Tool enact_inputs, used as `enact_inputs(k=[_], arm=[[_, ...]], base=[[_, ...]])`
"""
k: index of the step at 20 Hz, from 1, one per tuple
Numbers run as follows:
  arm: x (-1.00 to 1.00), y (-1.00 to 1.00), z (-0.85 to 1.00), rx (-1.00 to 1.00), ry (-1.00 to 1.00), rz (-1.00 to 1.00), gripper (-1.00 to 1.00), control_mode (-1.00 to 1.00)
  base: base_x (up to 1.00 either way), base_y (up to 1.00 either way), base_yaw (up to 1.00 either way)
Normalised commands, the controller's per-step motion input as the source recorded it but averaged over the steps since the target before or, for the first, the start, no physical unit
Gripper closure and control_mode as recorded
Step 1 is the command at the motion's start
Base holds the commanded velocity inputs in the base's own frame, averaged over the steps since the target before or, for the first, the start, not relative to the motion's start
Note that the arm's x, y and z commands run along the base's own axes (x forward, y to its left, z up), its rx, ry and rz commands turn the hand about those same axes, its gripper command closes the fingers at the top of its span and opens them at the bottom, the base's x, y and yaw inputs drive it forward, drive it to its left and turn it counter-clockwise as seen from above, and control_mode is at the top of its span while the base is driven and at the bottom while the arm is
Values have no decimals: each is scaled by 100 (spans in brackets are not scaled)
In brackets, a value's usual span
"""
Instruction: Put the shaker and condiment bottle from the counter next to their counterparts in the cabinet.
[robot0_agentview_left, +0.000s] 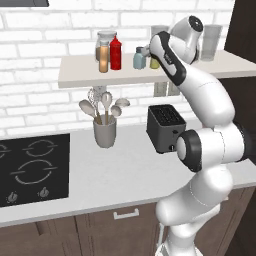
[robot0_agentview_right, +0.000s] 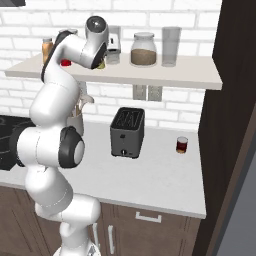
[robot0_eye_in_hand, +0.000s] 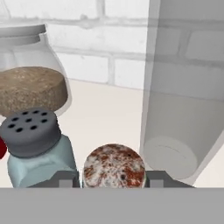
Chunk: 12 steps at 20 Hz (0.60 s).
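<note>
The gripper (robot0_eye_in_hand: 113, 179) sits at the bottom centre of the hand view, one finger tip on each side of the shaker (robot0_eye_in_hand: 113, 168). The jaws flank its speckled reddish top closely; whether they grip it or stand just clear cannot be told. In the left base view the shaker (robot0_agentview_left: 155, 62) stands on the cabinet (robot0_agentview_left: 80, 75) shelf at upper centre, just right of the blue-grey shaker (robot0_agentview_left: 139, 59). The condiment bottle (robot0_agentview_left: 103, 56) stands left of centre on the same shelf, touching or just beside the red squeeze bottle (robot0_agentview_left: 115, 53). A clear glass (robot0_eye_in_hand: 183, 109) stands right of the shaker
</note>
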Motion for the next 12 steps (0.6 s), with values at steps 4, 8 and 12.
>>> enact_inputs(k=[4,8,12], arm=[[0,-1,-29,0,0,11,-100,-100],[0,-4,-27,0,0,11,-100,-100],[0,-5,-20,0,0,10,-100,-100]], base=[[0,0,0],[0,0,0],[0,0,0]])
